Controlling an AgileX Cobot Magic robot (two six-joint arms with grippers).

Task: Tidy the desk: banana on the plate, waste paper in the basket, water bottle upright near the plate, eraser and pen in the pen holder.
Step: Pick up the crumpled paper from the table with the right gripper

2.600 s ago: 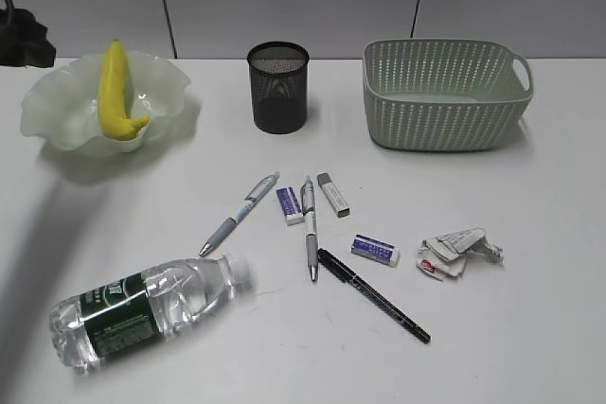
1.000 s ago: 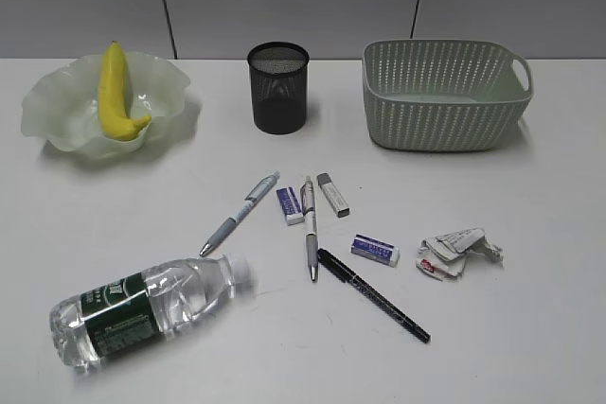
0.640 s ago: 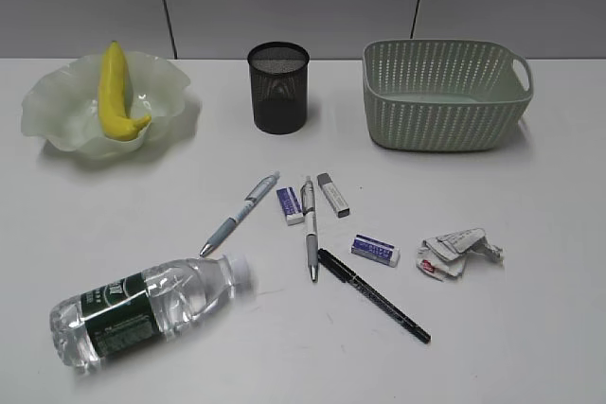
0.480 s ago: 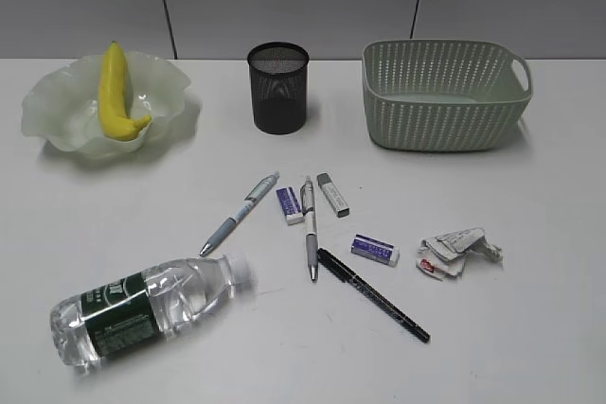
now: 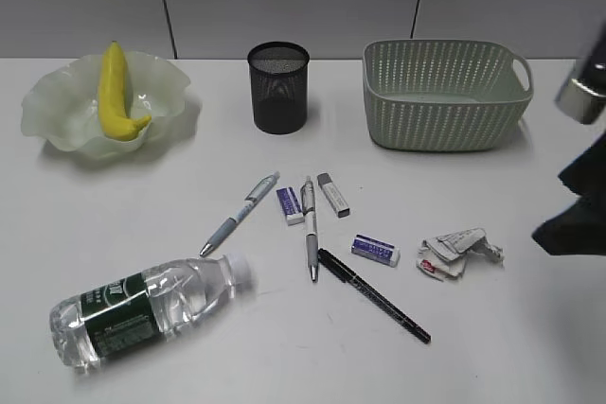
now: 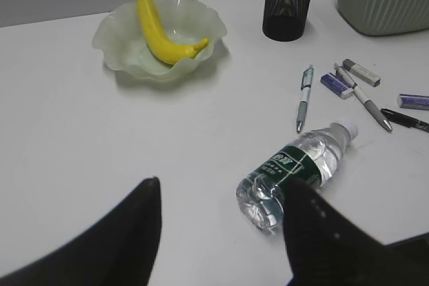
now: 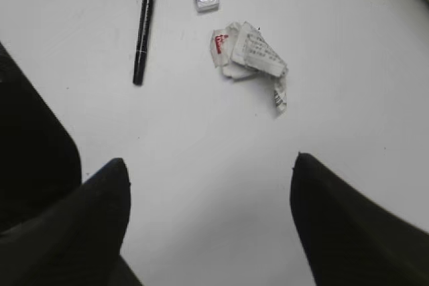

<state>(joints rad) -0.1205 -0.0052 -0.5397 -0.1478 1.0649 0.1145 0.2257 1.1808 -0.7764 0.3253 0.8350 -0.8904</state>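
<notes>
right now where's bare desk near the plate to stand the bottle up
Bare desk lies between the plate at the back and the lying water bottle, and also between plate and pen holder. It is crowded mid-desk, where pens and erasers cluster beside the waste paper.

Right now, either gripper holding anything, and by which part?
Nothing held. Left gripper and right gripper both show open, empty jaws above the desk.

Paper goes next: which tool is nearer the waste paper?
Right. The right tool hangs open just short of the waste paper; the left tool is across the desk by the water bottle.
</notes>
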